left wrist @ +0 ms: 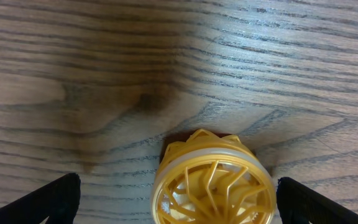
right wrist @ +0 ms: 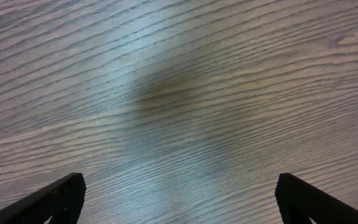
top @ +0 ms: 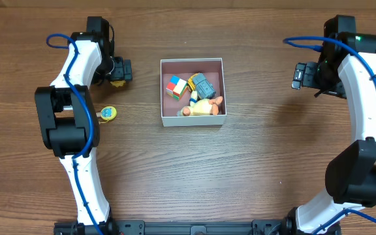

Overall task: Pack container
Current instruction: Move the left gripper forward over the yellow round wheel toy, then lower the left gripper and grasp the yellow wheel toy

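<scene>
The container (top: 164,91), a square white-walled box with a pinkish inside, sits mid-table and holds a colour cube (top: 175,87), a grey-blue toy (top: 203,83) and a tan figure (top: 202,108). My left gripper (top: 117,70) is open at the far left, its fingers on either side of a yellow wheel-shaped toy (left wrist: 212,185) that lies on the table; the fingers do not touch it. My right gripper (top: 299,75) is open and empty over bare wood to the right of the container.
A small round yellow and blue toy (top: 108,113) lies on the table beside the left arm, left of the container. The table is brown wood grain.
</scene>
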Tool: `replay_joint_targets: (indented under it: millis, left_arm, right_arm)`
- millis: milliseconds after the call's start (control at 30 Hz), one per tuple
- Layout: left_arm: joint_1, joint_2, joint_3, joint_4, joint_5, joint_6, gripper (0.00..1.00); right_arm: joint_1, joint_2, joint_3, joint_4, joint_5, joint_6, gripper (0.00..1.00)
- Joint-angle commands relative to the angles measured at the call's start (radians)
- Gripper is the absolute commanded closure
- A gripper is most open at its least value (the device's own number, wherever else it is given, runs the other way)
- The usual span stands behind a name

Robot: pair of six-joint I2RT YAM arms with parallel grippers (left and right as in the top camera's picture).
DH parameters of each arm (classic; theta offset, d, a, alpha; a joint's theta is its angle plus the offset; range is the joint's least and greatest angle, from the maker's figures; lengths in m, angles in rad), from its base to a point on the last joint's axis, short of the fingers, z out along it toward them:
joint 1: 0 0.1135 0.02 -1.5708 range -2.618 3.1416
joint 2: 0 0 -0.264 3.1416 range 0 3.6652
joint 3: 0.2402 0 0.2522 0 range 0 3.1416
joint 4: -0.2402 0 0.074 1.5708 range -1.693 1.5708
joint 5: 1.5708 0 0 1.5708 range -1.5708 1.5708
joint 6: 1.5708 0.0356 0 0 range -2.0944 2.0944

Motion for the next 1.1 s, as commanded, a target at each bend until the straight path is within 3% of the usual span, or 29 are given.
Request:
replay_joint_targets:
  millis: [0, 200, 1067]
  left_arm:
    - [0.004, 0.014, 0.02, 0.011, -0.006, 0.031, 0.0]
    - [0.002, 0.015, 0.02, 0.02, -0.009, 0.09, 0.0]
    - [-0.048, 0.016, 0.02, 0.037, -0.035, 0.09, 0.0]
  right_arm:
    - [-0.002, -0.01, 0.004, 0.003, 0.015, 0.001, 0.0]
    - [-0.002, -0.01, 0.004, 0.003, 0.015, 0.001, 0.0]
    - [-0.002, -0.01, 0.004, 0.003, 0.015, 0.001, 0.0]
